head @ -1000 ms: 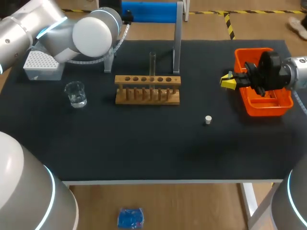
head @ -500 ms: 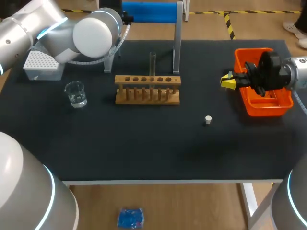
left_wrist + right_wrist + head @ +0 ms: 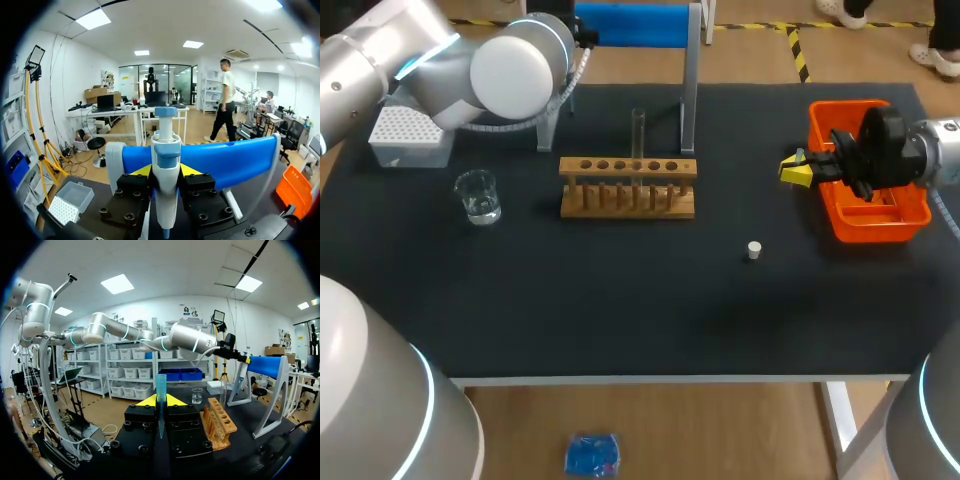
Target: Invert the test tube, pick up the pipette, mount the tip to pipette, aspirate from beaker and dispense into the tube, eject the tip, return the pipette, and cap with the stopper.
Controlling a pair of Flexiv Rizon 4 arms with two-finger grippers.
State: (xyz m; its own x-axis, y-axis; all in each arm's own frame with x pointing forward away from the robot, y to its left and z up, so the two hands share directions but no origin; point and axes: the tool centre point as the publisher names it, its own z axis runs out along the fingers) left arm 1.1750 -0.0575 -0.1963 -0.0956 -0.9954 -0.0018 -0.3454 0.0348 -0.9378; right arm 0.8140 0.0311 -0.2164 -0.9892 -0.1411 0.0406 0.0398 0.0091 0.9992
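A white and blue pipette (image 3: 166, 165) hangs on the blue holder (image 3: 225, 160) of the stand at the back of the table. My left gripper (image 3: 166, 171) is shut on it, one yellow tip on each side. In the head view my left arm (image 3: 510, 65) hides that gripper. My right gripper (image 3: 796, 171) hovers by the orange bin (image 3: 912, 214), shut on a small blue pipette tip (image 3: 160, 390). The glass test tube (image 3: 638, 132) stands upright in the wooden rack (image 3: 628, 188). The beaker (image 3: 477, 195) is left of the rack. The white stopper (image 3: 753, 250) lies on the mat.
A white tip box (image 3: 410, 135) sits at the back left, beneath my left arm. The grey stand post (image 3: 690, 80) rises just behind the rack. The table's front edge (image 3: 650, 380) runs across below the mat.
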